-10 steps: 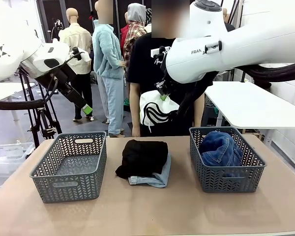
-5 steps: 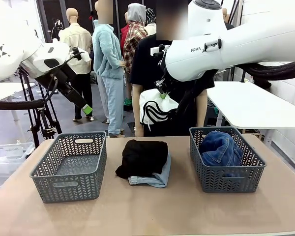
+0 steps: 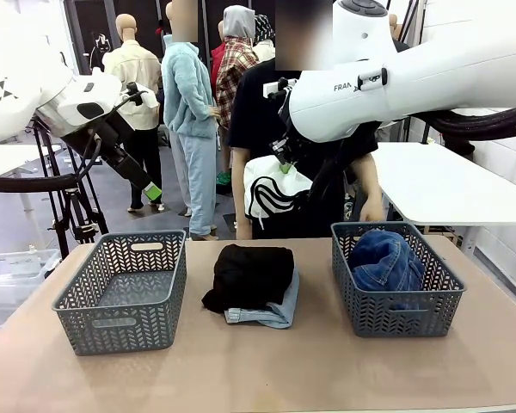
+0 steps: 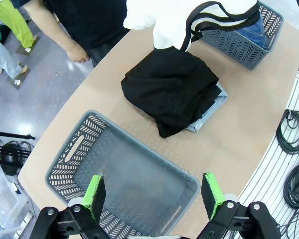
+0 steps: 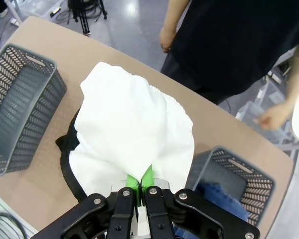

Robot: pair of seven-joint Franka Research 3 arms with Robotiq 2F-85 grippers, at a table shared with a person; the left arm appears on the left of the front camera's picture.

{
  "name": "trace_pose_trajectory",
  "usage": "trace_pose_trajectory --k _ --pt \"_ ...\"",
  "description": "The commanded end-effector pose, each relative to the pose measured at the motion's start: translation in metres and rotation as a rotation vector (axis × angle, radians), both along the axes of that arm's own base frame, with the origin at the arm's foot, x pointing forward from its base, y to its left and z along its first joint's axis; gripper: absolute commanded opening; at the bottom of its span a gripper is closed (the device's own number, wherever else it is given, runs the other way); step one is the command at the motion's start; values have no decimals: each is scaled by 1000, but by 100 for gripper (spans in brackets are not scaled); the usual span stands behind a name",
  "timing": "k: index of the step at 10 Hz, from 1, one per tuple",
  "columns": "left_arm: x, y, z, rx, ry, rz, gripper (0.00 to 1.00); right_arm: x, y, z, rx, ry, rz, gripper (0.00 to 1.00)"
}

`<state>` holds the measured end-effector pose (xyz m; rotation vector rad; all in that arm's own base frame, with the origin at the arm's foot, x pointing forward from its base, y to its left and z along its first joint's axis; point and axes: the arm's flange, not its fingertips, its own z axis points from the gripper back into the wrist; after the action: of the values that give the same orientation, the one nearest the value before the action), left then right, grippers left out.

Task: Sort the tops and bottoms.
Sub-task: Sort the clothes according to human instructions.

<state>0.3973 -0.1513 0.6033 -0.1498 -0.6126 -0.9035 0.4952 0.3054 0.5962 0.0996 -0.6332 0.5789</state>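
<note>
The tan worktop (image 3: 258, 370) looks matt, the grey lattice baskets (image 3: 120, 325) plastic, the white black-edged top (image 5: 134, 134) and folded black top (image 3: 251, 274) soft cloth, the dark-blue bottoms (image 3: 385, 258) denim.

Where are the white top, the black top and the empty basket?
white top (image 3: 268, 178), front view, its hanging white front.
black top (image 3: 251, 274), front view, middle of the folded bundle.
empty basket (image 3: 120, 323), front view, its near wall.

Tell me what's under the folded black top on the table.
Pale blue denim lies under the black top, its folded edge poking out at the near right corner. The rest of it is covered.
</note>
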Motion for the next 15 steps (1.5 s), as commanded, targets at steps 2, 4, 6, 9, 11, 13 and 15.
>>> trace_pose_trajectory --k 2,4,6,9,11,13,15 --pt "1 0 0 0 -7 4 100 1 0 1 -1 4 -1 0" --pt "1 0 0 0 -7 4 100 1 0 1 -1 4 -1 0" --pt "1 0 0 0 -7 4 100 1 0 1 -1 4 -1 0" --pt "1 0 0 0 -7 4 100 1 0 1 -1 4 -1 0" --pt "1 0 0 0 -7 4 100 1 0 1 -1 4 -1 0" --pt "1 0 0 0 -7 4 100 1 0 1 -1 4 -1 0" --pt "1 0 0 0 -7 4 100 -2 -10 11 -14 11 -44 0"
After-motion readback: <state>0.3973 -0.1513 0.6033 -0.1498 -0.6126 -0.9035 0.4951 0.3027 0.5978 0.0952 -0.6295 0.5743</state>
